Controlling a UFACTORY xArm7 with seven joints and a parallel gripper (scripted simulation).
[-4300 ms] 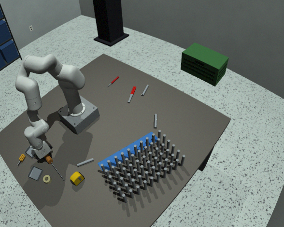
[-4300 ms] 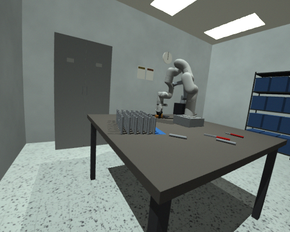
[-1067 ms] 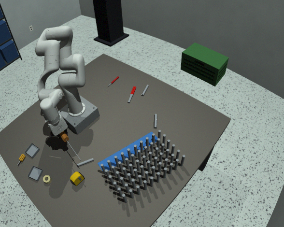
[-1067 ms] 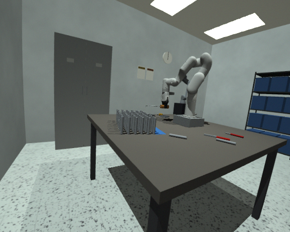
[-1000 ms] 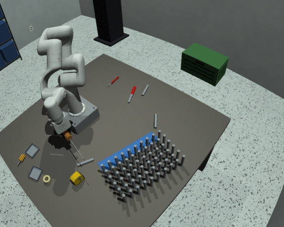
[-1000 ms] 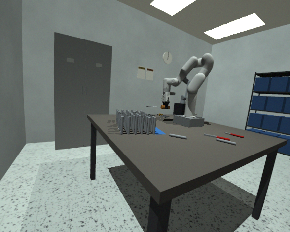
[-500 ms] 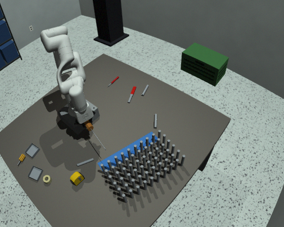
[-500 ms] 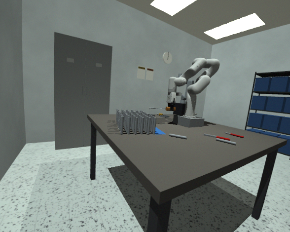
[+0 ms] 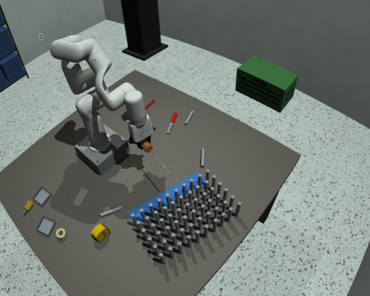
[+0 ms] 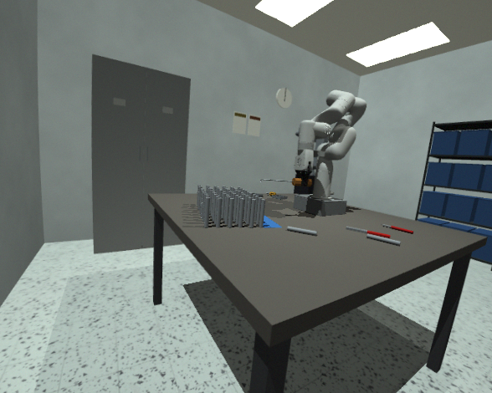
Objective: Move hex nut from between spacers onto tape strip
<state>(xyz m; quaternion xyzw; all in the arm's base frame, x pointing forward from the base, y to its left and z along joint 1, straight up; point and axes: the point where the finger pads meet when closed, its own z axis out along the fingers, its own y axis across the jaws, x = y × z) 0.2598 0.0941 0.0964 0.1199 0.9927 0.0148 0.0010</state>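
My gripper (image 9: 143,143) is shut on the orange-brown handle of the hook pick (image 9: 146,147) and holds it above the table, near the robot base. The thin shaft (image 9: 160,163) points toward the spacers, its tip short of the blue tape strip (image 9: 165,196). In the exterior view the gripper (image 10: 302,181) holds the pick (image 10: 279,181) level, well above the table. Several upright grey spacers (image 9: 187,213) stand in a dense grid beside and partly over the strip; they also show in the exterior view (image 10: 230,206). The hex nut is hidden among them.
Loose grey rods (image 9: 202,157) (image 9: 111,211) (image 9: 189,117), two red-handled tools (image 9: 172,122) (image 9: 149,104), a yellow tape measure (image 9: 100,232), a tape roll (image 9: 60,233), two grey trays (image 9: 41,196) (image 9: 46,225) and a small orange screwdriver (image 9: 28,206) lie on the table.
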